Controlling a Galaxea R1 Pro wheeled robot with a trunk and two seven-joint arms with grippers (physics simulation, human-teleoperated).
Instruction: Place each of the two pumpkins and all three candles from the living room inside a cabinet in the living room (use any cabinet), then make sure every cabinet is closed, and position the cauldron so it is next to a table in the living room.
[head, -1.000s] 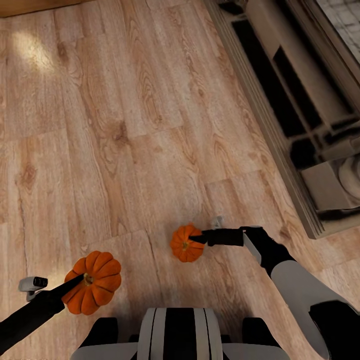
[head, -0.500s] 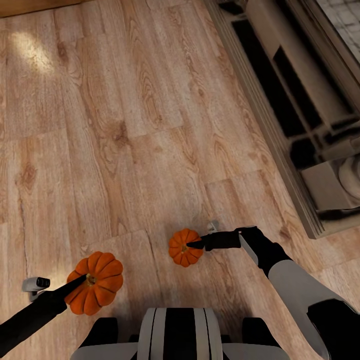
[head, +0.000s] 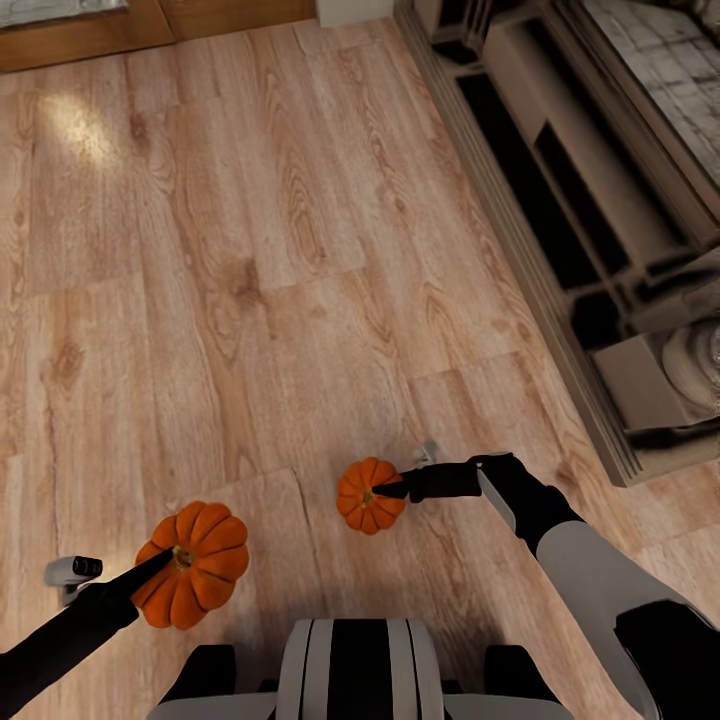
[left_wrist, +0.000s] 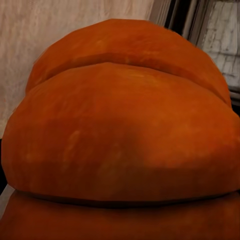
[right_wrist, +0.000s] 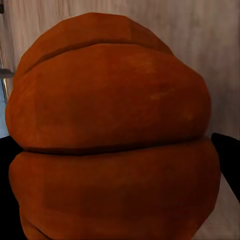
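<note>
Left pumpkin (head: 188, 565) gripped by left gripper (head: 150, 570), right pumpkin (head: 369, 495) clamped in right gripper (head: 392, 489); both carried above wooden floor (head: 250, 300). Cabinet unseen. Loads best kept level, arms tucked, turns taken slowly, furniture (head: 560, 200) at right cleared.

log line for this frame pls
phase: carrying | left gripper: holds pumpkin | right gripper: holds second pumpkin | below: wood floor | candles, cauldron: unseen
</note>
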